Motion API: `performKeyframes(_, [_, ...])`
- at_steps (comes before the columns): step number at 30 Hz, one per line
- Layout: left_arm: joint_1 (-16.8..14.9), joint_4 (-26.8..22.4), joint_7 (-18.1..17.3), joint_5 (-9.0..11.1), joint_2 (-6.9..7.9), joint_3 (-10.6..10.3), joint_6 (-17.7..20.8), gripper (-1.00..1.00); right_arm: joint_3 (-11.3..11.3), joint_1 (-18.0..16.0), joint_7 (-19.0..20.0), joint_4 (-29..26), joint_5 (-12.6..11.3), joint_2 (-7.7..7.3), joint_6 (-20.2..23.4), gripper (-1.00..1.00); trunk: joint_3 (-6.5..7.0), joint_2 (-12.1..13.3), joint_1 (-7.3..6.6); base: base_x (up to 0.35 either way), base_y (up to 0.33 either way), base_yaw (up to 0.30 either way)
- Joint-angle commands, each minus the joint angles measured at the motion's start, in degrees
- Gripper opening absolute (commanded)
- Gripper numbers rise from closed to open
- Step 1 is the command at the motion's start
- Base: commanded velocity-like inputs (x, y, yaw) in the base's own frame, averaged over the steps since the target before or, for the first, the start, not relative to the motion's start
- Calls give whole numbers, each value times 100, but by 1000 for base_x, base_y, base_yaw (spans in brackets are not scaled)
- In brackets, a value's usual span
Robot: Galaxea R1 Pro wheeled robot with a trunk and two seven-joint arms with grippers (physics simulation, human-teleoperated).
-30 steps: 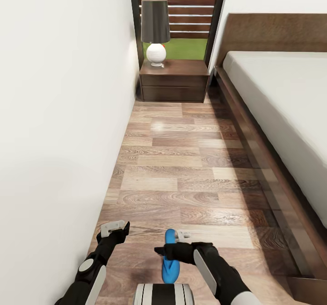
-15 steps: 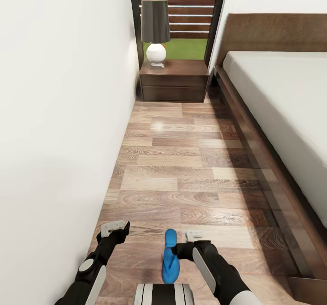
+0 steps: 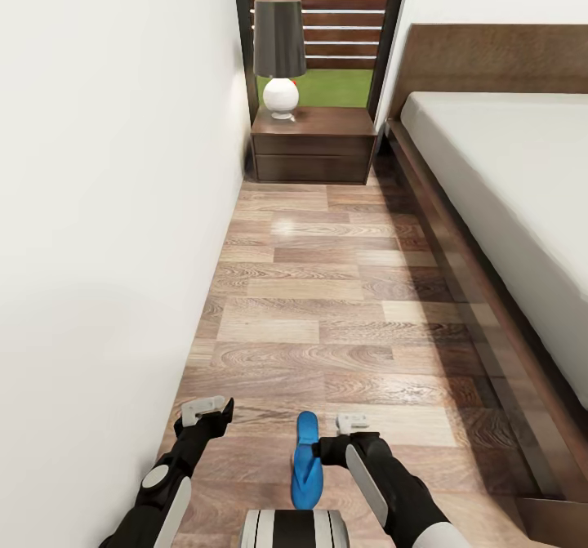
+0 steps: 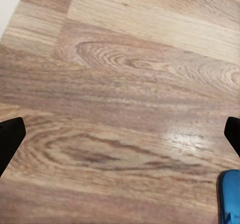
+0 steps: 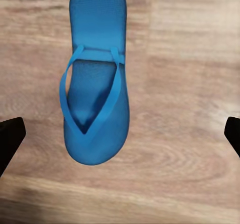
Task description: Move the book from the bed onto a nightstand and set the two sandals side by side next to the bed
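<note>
Right wrist view puts our right gripper (image 5: pixel 120 134) above a blue sandal (image 5: pixel 95 78), its dark fingers (image 5: pixel 10 136) apart at the two side edges of the frame and clamped on nothing. The sandal lies flat on the wood floor (image 5: pixel 190 83), strap side up, with clear boards all round it.

In the left wrist view our left gripper (image 4: pixel 120 136) also has its fingers wide apart over bare planks, a blue edge of the sandal showing at the lower right corner.

The head view shows both grippers low at the bottom of the frame, the left (image 3: pixel 204 407) near the white wall (image 3: pixel 114 205), the right (image 3: pixel 353 422) just beside the sandal (image 3: pixel 306 460). The bed (image 3: pixel 506 189) runs along the right side; a nightstand (image 3: pixel 314 146) with a lamp (image 3: pixel 279 56) stands at the upper centre.

We judge this sandal not yet picked up, and well apart from the bed frame. To do the step well, we should lower the open fingers around the sandal so they don't nudge it, then grasp it. Neither the second sandal nor the book can be placed from here.
</note>
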Motion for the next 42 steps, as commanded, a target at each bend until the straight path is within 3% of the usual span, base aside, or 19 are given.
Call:
performKeyframes(1, [0, -10, -2, 56, -4, 8, 37, 100, 17, -2, -53, -7, -84, -3, 16, 100, -4, -2, -1, 0, 0, 0])
performKeyframes(4, [0, -10, -2, 56, -4, 7, 40, 100, 20, -2, -51, -6, -214, -3, 16, 100, -4, -2, -1, 0, 0, 0])
performKeyframes(9, [0, -12, 4, 56, -4, 6, 48, 100, 21, -2, -50, -6, -277, -3, 16, 100, -115, -8, 12, 0, 0, 0])
performKeyframes(42, [0, -12, 6, 56, -2, 7, 67, 100, 21, -2, -47, -53, -284, -20, 8, 100, -846, -52, 97, 0, 0, 0])
